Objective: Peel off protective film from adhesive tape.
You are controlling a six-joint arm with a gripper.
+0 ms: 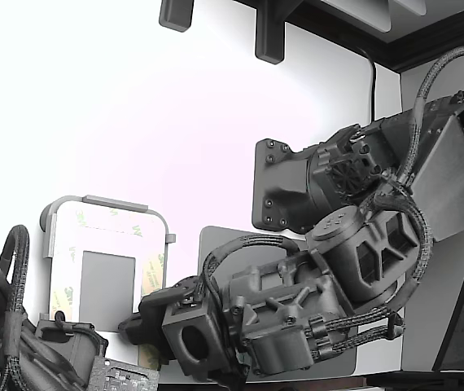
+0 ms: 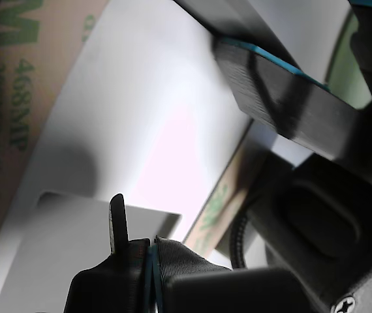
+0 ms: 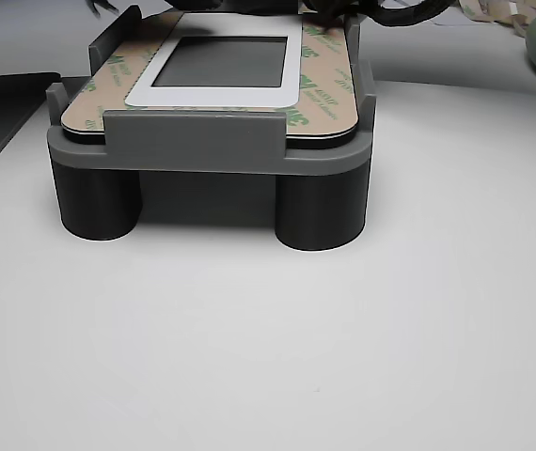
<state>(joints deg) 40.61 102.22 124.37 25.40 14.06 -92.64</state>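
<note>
- Gripper [image 2: 137, 251] down low over the white panel [image 2: 153, 117], close against the panel's surface in the wrist view.
- Fingers [image 2: 117, 222] drawn nearly together, only a thin blue-edged seam between them; whether anything is pinched there cannot be told.
- Just beside the fingertips, a tan protective film [image 2: 222, 208] strip with green print, running along the panel's edge; touching or merely near the fingers, not clear.
- Across the panel, a second tan film band [image 2: 16, 117] printed "468MP", lying flat along the opposite edge.
- Grey square centre [image 2: 75, 248] of the panel right under the gripper in the wrist view.
- From the exterior view, black gripper [image 1: 138, 322] reaching in at the panel's lower corner toward the exterior view's right, tips hidden by the arm [image 1: 313, 269] itself.
- Same view: panel [image 1: 106, 261] seated in a grey frame [image 1: 106, 204], tan film [image 1: 155, 273] down its long sides.
- From the other view, panel [image 3: 291, 89] raised on the grey fixture [image 3: 207, 150] with two dark round legs, tan film [image 3: 329, 89] still flat along the sides and near edge.
- Adhesive tape not separately visible, covered by the film wherever the edges show.
- Loose tan strips [image 3: 494, 14] heaped beyond the far edge of the white table [image 3: 268, 329], behind the fixture, well apart from it.
</note>
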